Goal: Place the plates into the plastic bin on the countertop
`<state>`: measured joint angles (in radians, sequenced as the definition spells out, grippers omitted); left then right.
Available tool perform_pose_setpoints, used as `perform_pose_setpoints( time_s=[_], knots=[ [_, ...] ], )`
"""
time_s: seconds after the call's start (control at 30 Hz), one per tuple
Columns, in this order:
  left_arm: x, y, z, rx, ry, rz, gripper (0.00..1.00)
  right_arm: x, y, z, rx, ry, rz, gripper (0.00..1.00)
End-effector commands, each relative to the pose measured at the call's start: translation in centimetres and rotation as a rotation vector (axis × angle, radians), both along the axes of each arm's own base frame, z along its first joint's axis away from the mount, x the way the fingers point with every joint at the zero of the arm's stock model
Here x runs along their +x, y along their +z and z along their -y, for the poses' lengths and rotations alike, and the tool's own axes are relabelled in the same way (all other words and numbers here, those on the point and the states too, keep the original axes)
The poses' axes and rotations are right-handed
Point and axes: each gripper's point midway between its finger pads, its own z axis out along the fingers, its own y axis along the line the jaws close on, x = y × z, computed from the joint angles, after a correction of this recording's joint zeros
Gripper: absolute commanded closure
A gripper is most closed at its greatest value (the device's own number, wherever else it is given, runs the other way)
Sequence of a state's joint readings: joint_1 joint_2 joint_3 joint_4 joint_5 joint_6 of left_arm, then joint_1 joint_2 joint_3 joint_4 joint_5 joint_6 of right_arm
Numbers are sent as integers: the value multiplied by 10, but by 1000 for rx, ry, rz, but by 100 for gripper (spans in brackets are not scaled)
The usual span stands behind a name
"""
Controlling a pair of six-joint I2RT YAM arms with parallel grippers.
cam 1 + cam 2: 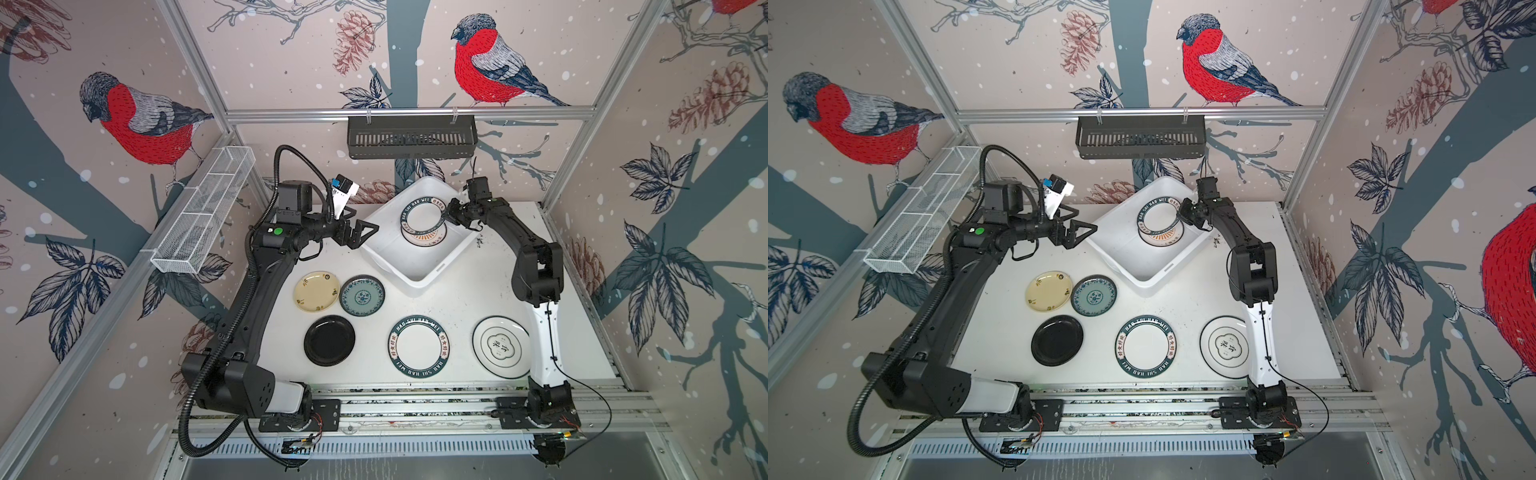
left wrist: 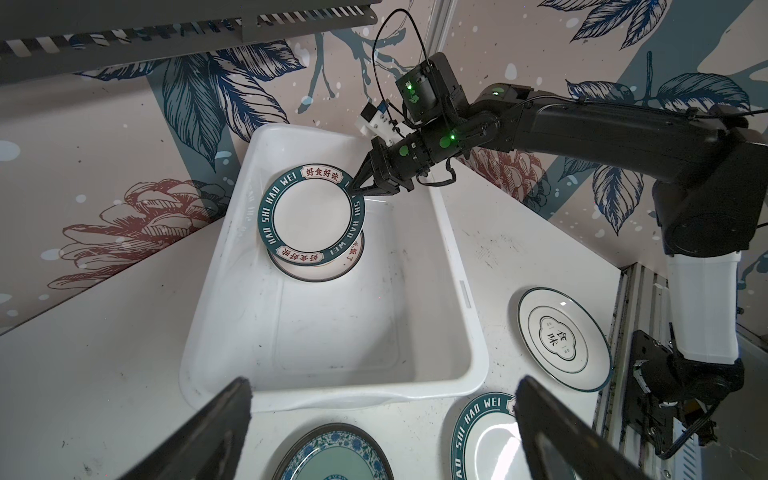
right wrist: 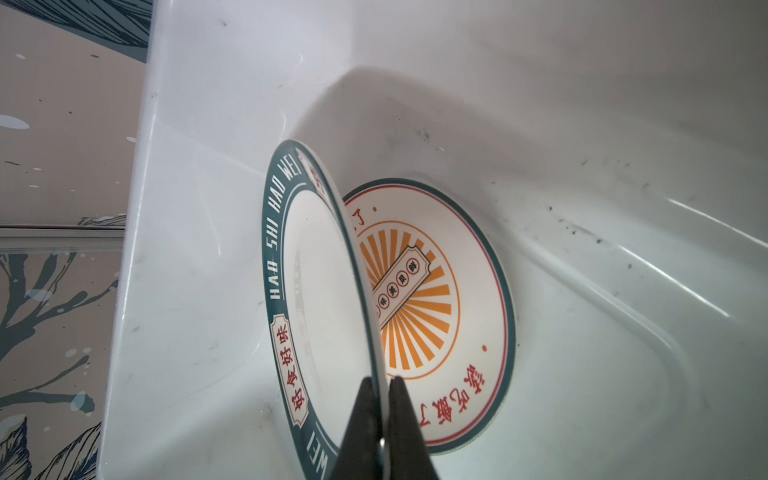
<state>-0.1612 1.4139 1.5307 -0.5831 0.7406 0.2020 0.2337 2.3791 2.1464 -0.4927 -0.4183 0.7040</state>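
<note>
Right hand (image 3: 381, 386) pinches the rim of a lettered plate (image 3: 316, 270), held tilted on edge inside the plastic bin (image 2: 332, 399), directly above the sunburst plate (image 3: 457, 291) lying flat there. Left hand (image 1: 367, 220) stands wide and empty beside the bin.

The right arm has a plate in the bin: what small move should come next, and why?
Probably ease the lettered plate down flat onto the sunburst plate, ahead of any release. The right jaws pinch its rim, and it hangs tilted inside the bin, partly over that plate, so a short descent should stack it.
</note>
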Motion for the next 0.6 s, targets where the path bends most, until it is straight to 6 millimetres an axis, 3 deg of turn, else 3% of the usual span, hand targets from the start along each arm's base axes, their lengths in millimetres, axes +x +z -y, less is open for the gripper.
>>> perform_pose_setpoints(
  time_s=[0.0,0.57],
  knots=[
    [-2,7,3,-6,-26,38,2,8,10,-3,16,-6,43,98],
    [-4,8,3,-6,-30,43,2,12,-6,-1,13,-31,13,95]
  ],
)
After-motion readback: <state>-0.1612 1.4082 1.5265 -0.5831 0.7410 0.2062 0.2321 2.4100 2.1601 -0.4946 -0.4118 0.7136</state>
